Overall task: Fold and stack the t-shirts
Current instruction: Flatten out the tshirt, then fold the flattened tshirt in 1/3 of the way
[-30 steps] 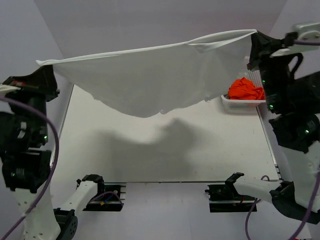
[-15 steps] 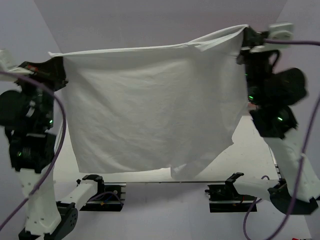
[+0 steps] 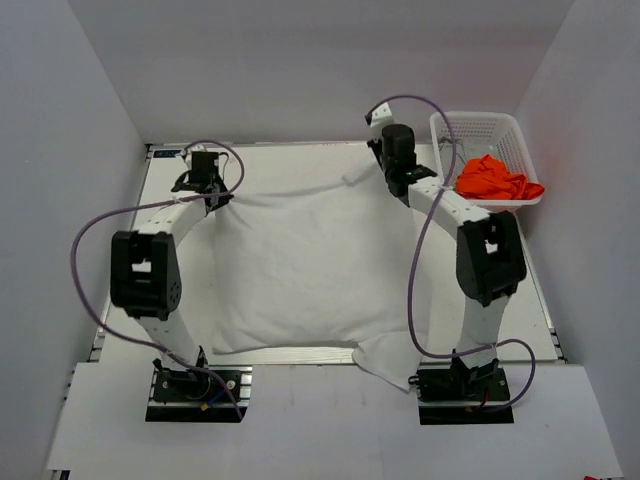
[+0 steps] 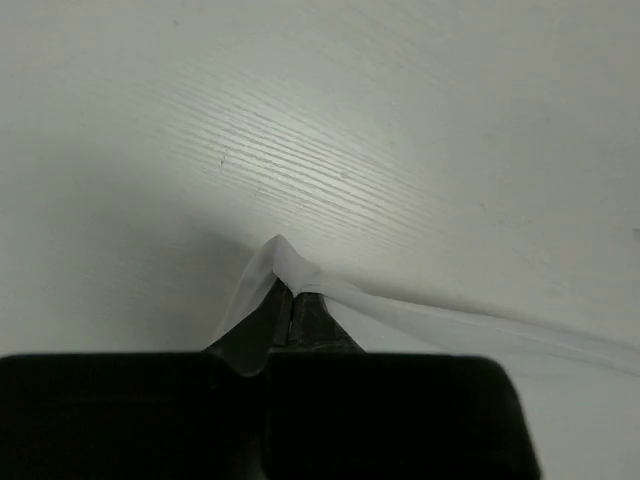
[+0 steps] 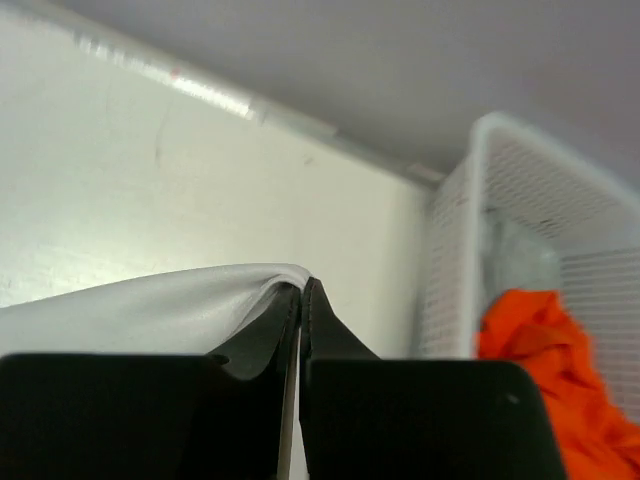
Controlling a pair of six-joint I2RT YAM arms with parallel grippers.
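A large white t-shirt (image 3: 305,270) is spread over the middle of the table, one sleeve hanging over the near edge. My left gripper (image 3: 212,192) is shut on its far left corner (image 4: 285,262), a little above the table. My right gripper (image 3: 400,183) is shut on its far right corner (image 5: 270,280). An orange t-shirt (image 3: 492,179) (image 5: 545,350) lies bunched in the white basket (image 3: 478,126) at the back right. A bit of grey cloth (image 5: 515,260) shows in the basket behind it.
The basket (image 5: 470,240) stands close to the right of my right gripper. White walls close the table at the back and both sides. The arm bases (image 3: 195,385) sit at the near edge.
Both arms swung the white t-shirt from held up in the air out to the far side and down. Its far edge is still held above the table, its far corners still gripped.
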